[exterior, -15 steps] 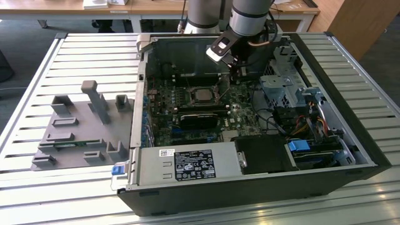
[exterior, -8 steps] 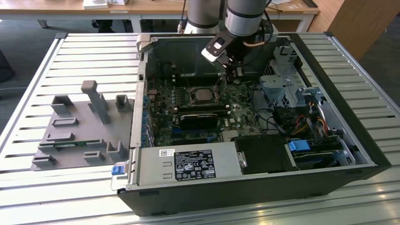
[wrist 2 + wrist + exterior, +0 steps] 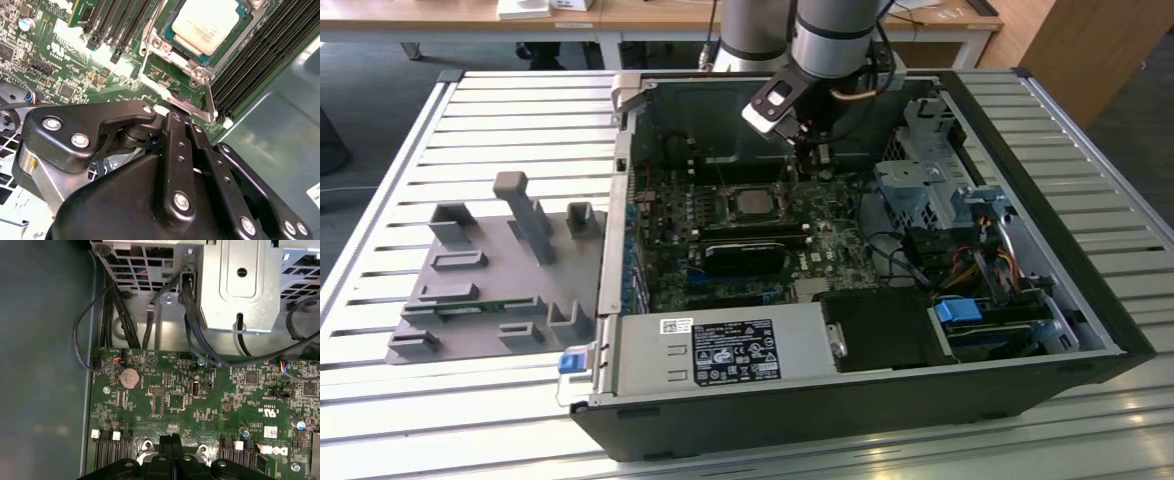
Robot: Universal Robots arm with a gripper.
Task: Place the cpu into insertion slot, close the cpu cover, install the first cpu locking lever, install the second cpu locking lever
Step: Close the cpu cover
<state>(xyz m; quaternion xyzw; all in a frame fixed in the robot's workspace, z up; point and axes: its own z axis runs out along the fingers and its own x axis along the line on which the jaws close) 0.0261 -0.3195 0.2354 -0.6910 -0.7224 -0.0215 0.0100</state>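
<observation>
The cpu (image 3: 207, 22), a square chip with a dull silver top, lies flat in the insertion slot on the green motherboard (image 3: 175, 405); the exterior view shows the cpu (image 3: 750, 203) mid-board. The cpu cover (image 3: 172, 44), a thin metal frame, lies around its edges. A thin locking lever (image 3: 208, 97) runs along one side of the socket. My gripper (image 3: 181, 118) hovers just beside the socket, fingers pressed together, tips close to a metal bar (image 3: 165, 92) at the socket's edge. In the exterior view my gripper (image 3: 809, 160) sits just behind the cpu, and in the first wrist view my gripper (image 3: 171, 439) shows no gap.
The open computer case (image 3: 1067, 300) lies on a slatted table. A black block (image 3: 747, 250) sits in front of the cpu. A metal drive cage (image 3: 921, 185) and cables (image 3: 150, 315) stand at the exterior view's right. A grey fixture plate (image 3: 494, 270) lies outside the case.
</observation>
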